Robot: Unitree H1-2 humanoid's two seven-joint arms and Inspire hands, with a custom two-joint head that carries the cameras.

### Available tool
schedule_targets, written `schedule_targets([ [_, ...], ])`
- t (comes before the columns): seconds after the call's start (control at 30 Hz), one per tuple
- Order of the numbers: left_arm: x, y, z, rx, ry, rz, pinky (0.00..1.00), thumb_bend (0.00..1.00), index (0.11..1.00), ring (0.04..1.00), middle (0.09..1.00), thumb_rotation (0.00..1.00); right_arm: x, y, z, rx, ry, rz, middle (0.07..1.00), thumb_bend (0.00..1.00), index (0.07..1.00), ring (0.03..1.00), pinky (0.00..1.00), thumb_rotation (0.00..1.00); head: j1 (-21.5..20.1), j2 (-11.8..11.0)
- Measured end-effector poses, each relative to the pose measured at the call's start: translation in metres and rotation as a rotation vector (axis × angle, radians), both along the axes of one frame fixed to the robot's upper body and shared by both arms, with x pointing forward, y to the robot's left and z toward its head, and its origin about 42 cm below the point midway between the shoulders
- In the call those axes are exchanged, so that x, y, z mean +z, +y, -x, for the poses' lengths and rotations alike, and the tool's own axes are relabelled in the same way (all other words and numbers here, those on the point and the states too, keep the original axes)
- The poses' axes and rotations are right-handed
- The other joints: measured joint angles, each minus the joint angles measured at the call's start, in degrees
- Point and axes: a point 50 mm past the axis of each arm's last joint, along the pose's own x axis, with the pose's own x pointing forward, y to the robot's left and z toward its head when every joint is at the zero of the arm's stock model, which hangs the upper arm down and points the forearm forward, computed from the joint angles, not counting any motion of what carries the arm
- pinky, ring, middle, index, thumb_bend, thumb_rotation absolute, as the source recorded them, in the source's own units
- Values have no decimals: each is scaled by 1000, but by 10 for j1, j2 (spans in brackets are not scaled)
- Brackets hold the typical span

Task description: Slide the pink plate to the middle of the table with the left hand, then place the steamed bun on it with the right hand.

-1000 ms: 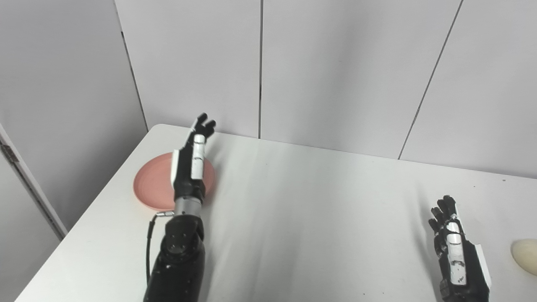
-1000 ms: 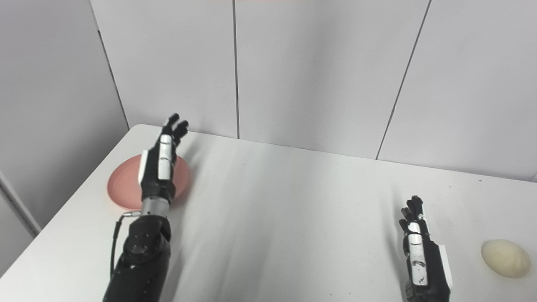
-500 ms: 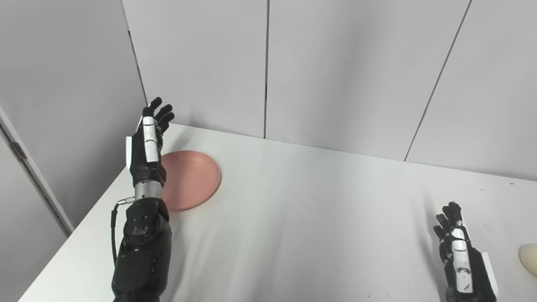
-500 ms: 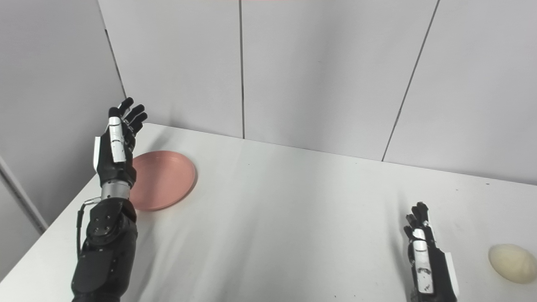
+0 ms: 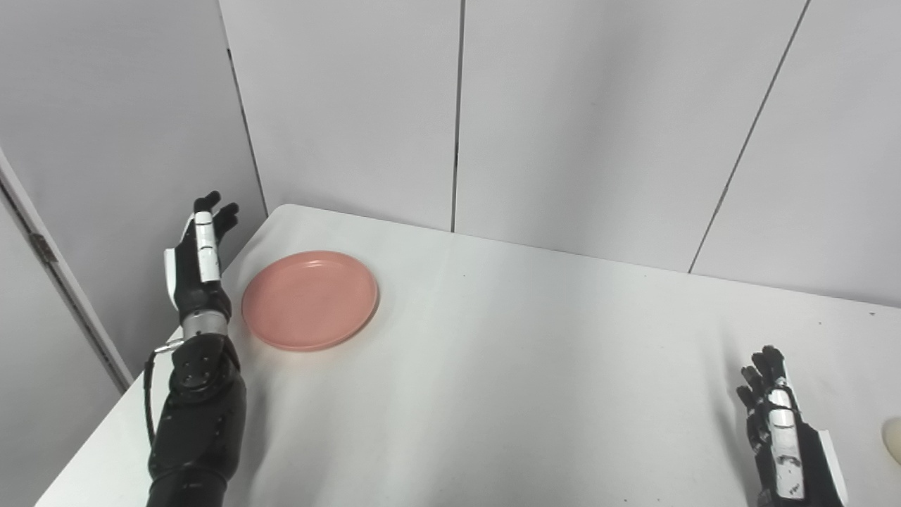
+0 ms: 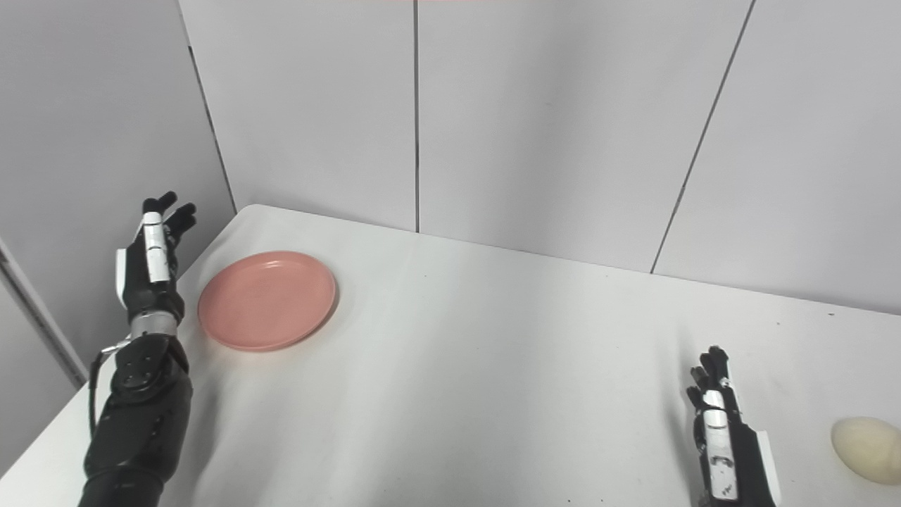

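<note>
Just then my left hand (image 5: pixel 197 271) stood raised beside the table's left edge, fingers stretched apart and upward, holding nothing. It hung just left of the pink plate (image 5: pixel 310 299) without touching it. That plate lay flat on the white table (image 5: pixel 507 366), near the far left corner and well away from the middle. My right hand (image 6: pixel 725 443) sat low at the near right, fingers loosely spread, empty too. Beside it, toward the right edge, lay the pale steamed bun (image 6: pixel 864 439), apart from my fingers.
</note>
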Motion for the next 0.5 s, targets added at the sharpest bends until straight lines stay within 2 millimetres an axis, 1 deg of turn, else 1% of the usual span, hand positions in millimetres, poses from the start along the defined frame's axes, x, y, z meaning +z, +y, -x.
schedule_targets([
  [0.2, -13, -1, -1, -25, 46, 13, 1000, 700, 840, 873, 826, 1000, 0, 0, 2, 2, 10, 1, 1000, 388, 1000, 1000, 1000, 967, 2, 2],
  [0.37, -16, -2, -2, -35, 58, 10, 1000, 705, 842, 878, 830, 1000, 0, -1, 5, 3, 15, -2, 1000, 367, 1000, 1000, 1000, 965, 4, 4],
  [0.5, -18, -5, -4, -63, 94, 12, 1000, 712, 833, 889, 822, 1000, 0, -1, 5, 3, 15, 2, 1000, 343, 1000, 1000, 1000, 985, 4, 4],
])
